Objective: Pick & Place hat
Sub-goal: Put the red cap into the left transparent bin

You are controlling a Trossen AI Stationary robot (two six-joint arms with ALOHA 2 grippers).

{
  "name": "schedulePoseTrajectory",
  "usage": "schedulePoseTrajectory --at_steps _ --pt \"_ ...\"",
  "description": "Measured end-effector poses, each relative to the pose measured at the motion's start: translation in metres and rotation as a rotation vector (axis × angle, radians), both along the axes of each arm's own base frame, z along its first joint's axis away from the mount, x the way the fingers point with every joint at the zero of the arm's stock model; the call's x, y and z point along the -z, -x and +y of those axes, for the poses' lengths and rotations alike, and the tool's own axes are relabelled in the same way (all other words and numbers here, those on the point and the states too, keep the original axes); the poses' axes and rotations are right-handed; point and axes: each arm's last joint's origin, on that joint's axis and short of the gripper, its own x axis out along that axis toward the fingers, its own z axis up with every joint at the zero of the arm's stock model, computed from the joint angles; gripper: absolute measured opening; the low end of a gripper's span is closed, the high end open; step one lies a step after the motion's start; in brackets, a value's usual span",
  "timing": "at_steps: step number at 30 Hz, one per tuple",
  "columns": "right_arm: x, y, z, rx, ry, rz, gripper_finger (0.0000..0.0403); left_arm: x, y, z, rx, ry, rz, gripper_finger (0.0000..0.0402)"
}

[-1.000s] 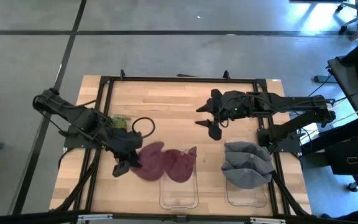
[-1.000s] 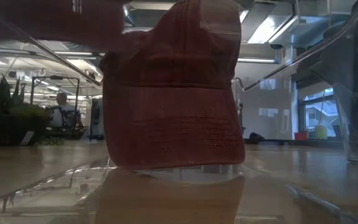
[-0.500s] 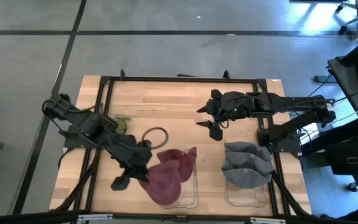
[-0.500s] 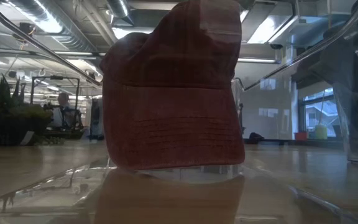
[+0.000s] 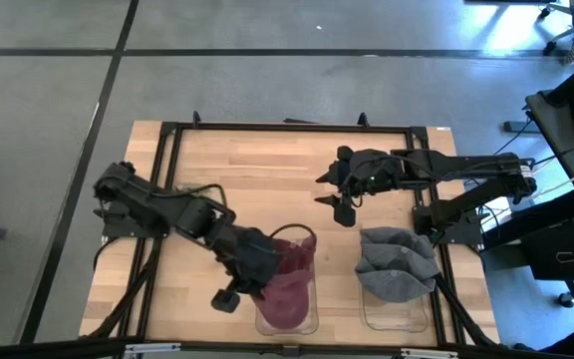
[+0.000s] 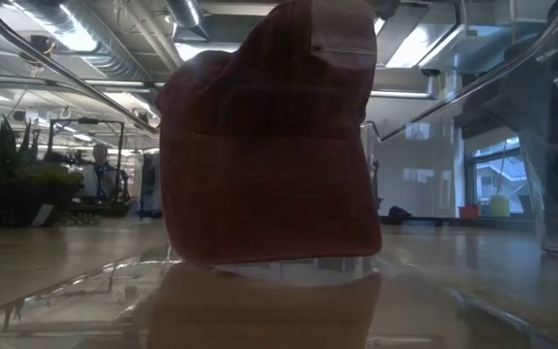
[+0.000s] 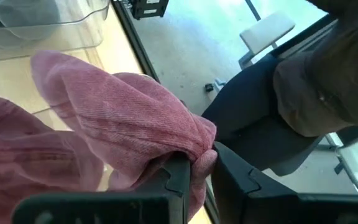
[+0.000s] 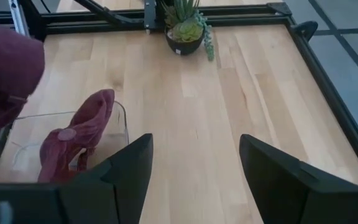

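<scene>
Fingers of the left gripper (image 7: 194, 169) are pinched on a fold of the red hat (image 5: 287, 279), the cloth bunching out between and above the two dark tips in the left wrist view. That arm reaches out high and long from its base at the table's left side, elbow bent, its wrist angled down toward the near edge, so the gripper (image 5: 250, 267) sits above the left rim of the clear bin (image 5: 289, 321). From the pinch the hat spreads away to the gripper's right and hangs in the air above the bin, where a second red hat already lies. Seen level from the low view, that second hat (image 6: 269, 136) stands as a tall red mound inside the clear walls. The right gripper (image 5: 339, 195) hangs over the bare wooden table (image 5: 267, 160), well apart from the hat, its arm stretched in from the right side; its fingers (image 8: 129, 168) are spread wide with nothing between them. Just beyond that gripper, toward the near edge, a grey hat (image 5: 397, 261) lies heaped on a second clear bin (image 5: 395, 317).
</scene>
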Motion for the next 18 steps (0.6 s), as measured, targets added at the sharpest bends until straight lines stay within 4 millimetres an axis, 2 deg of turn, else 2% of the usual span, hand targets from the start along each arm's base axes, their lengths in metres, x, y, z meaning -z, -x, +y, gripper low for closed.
schedulePoseTrajectory --at_steps 10,18 --pt "0.001 -0.001 0.0 -0.002 0.003 0.005 0.0239 0.024 -0.026 0.01 -0.006 -0.054 0.031 0.0039" --pt "0.004 0.0 0.0 -0.002 0.005 0.038 0.0239 0.057 -0.047 0.016 -0.007 -0.129 0.135 0.0041"
